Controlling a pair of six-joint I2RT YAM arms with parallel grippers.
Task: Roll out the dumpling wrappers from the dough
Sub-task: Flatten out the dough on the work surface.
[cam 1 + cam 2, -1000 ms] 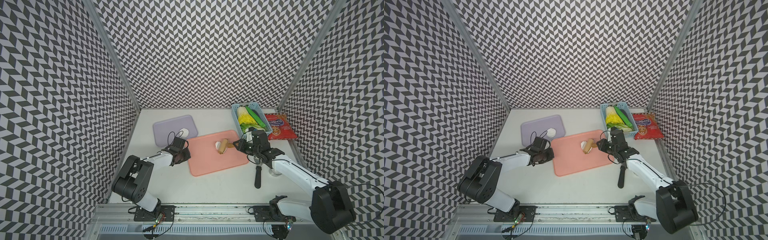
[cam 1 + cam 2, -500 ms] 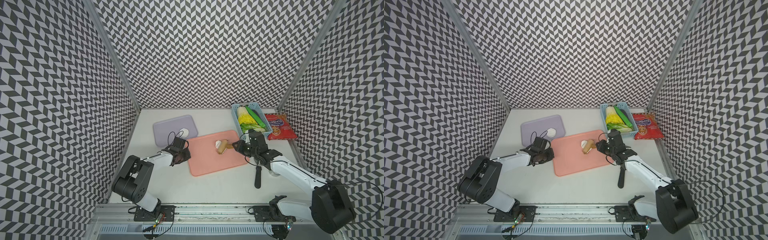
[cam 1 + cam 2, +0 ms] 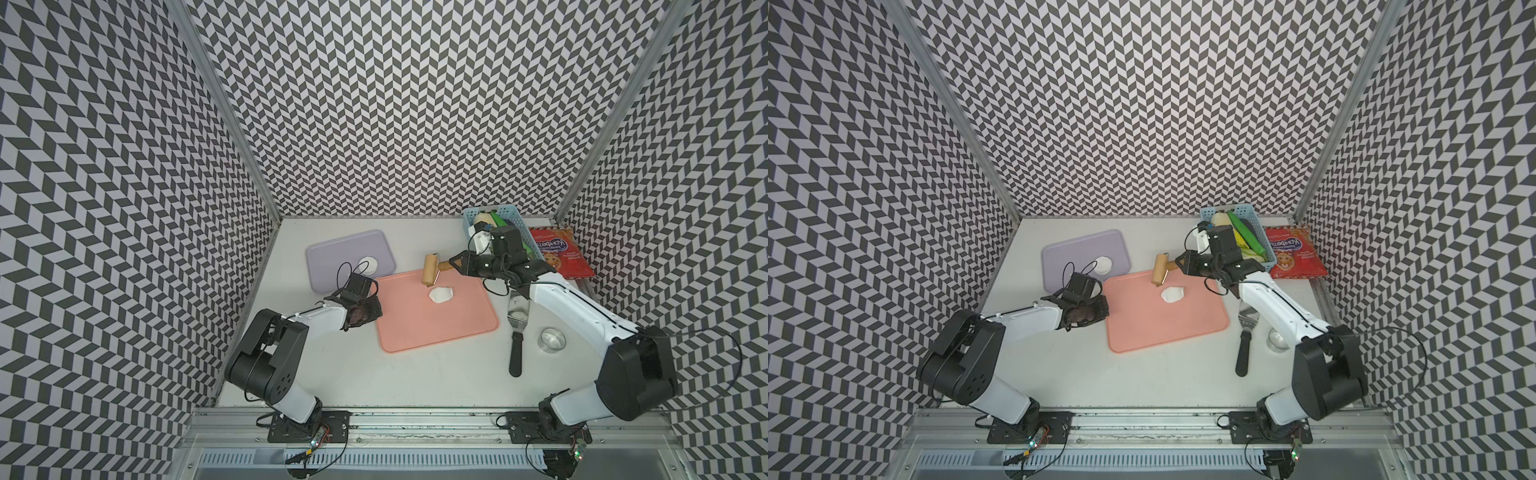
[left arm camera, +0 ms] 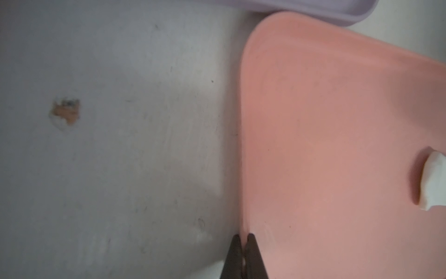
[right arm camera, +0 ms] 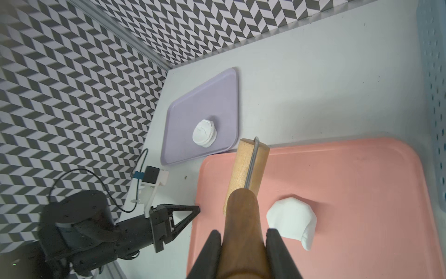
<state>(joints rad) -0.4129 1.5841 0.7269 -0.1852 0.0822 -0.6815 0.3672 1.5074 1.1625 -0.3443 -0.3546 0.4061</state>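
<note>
Partway: some wrappers stacked, one lump partly rolled.
Wrappers [image 3: 368, 264] sit on purple tray [image 3: 332, 262]. My left gripper [image 4: 243, 239] is closed at the pink tray [image 3: 436, 328] rim. Roller [image 3: 430, 269] is just beside the thick dough [image 3: 441, 294], not on it. My right gripper [image 3: 456, 264] clamps the roller handle.

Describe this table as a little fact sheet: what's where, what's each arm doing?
Work surface: pink tray, holding the dough, an irregular white lump
Finished: dumpling wrappers, stacked on the purple tray
Tool: rolling pin, roller at the pink tray's far edge, beside the dough, not on it
Right arm: right end effector closed on the rolling pin's handle
Left arm: left end effector closed, seemingly pinching the pink tray's rim
</note>
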